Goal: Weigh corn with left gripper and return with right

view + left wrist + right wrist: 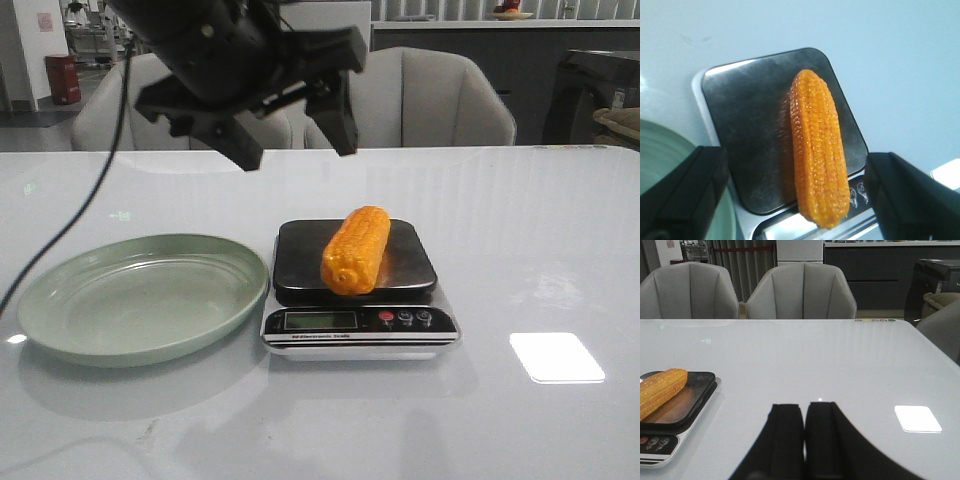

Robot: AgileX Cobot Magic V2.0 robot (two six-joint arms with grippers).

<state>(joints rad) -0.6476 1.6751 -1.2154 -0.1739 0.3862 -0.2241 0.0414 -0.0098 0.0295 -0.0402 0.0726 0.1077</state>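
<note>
The orange-yellow corn (356,249) lies lengthwise on the black platform of the scale (300,250), its near end jutting over the front edge. It also shows in the left wrist view (817,150) and at the edge of the right wrist view (660,390). My left gripper (298,138) hangs open and empty above and behind the scale; its fingers (685,195) stand wide apart on either side of the corn. My right gripper (804,412) is partly open and empty, low over the table to the right of the scale (690,395).
A pale green plate (70,320) lies left of the scale, empty. The scale's display and buttons (405,318) face the front. A cable (90,190) hangs from the left arm over the plate's far side. Grey chairs (440,100) stand behind the table.
</note>
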